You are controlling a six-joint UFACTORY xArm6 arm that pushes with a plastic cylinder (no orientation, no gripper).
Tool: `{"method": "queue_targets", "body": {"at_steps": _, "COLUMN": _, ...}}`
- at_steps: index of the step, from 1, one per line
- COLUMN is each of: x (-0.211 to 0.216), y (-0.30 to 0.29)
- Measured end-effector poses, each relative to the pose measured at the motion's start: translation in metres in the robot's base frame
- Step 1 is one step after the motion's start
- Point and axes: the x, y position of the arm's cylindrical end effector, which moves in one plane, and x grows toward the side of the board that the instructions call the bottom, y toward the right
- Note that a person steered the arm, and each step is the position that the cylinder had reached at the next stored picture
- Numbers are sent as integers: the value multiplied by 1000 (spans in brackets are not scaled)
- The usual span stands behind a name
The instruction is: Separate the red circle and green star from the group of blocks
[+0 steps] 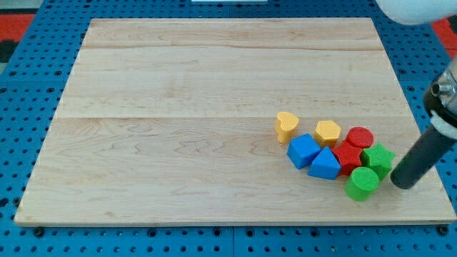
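Green star (378, 158) sits at the cluster's right edge. Red circle (360, 137) touches it up-left; green cylinder (362, 183) down-left. My tip (401, 183), a bare rod without jaws, sits just right of the star, seemingly not touching. Wooden board (178, 128) beneath.

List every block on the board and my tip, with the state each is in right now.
yellow heart: flat, at the cluster's left edge
yellow hexagon: flat, in the cluster
blue cube: flat, in the cluster
blue triangle: flat, beside the cube
red circle: still in the cluster
red star: hemmed in mid-cluster
green star: still in the cluster
green circle: at the cluster's bottom
my tip: right of the green star
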Motion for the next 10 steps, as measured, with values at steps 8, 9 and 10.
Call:
{"method": "queue_targets", "body": {"at_steps": 8, "x": -7, "y": -35}}
{"method": "queue_targets", "body": {"at_steps": 9, "x": -11, "y": -35}}
{"method": "queue_targets", "body": {"at_steps": 10, "x": -23, "y": -35}}
